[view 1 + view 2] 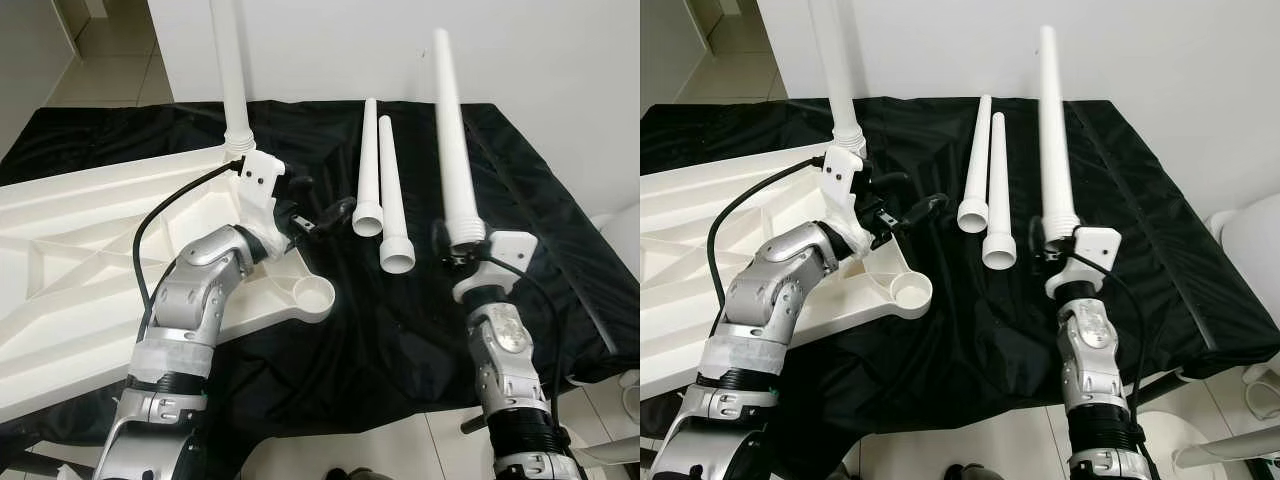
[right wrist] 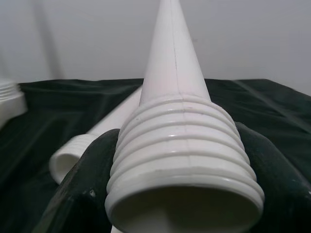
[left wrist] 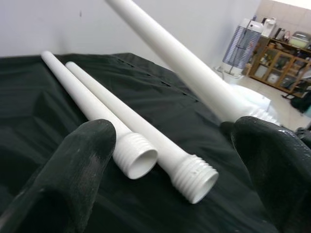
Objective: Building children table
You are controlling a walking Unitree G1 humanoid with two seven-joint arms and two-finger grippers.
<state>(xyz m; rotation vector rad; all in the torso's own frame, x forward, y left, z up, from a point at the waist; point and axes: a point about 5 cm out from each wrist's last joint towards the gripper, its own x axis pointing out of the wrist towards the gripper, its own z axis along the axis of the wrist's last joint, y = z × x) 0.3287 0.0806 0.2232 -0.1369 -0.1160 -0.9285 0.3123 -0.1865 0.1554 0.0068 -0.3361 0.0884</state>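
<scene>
Held slanting in the right gripper (image 1: 462, 243) is one white table leg (image 1: 452, 130), and its fingers (image 2: 80, 194) are clamped on the threaded end, one on each side of the ridges. The long axis of this leg slants up and away from the robot, thin tip on top, wide threaded mouth down at the fingers. I think the coming move depends on this: the thread must meet the empty round socket (image 1: 316, 294) at the near corner of the white tabletop (image 1: 70, 230), which lies upside down on the black cloth (image 1: 420, 340) of the counter. That socket lies toward the robot's left from the held leg, a little nearer to the robot and lower, with bare cloth between them. So the right arm is the one that carries the part across, and the leg probably needs to be turned upright with its mouth over the ring.

The left gripper (image 1: 320, 217) hovers just beside the tabletop edge, its fingers (image 3: 73, 165) apart and empty, pointing toward the two spare legs (image 1: 380, 190). These lie flat side by side on the cloth, threaded ends toward the robot, thin ends away. One more leg (image 1: 231, 70) already stands in the far corner of the tabletop, behind the left wrist.
</scene>
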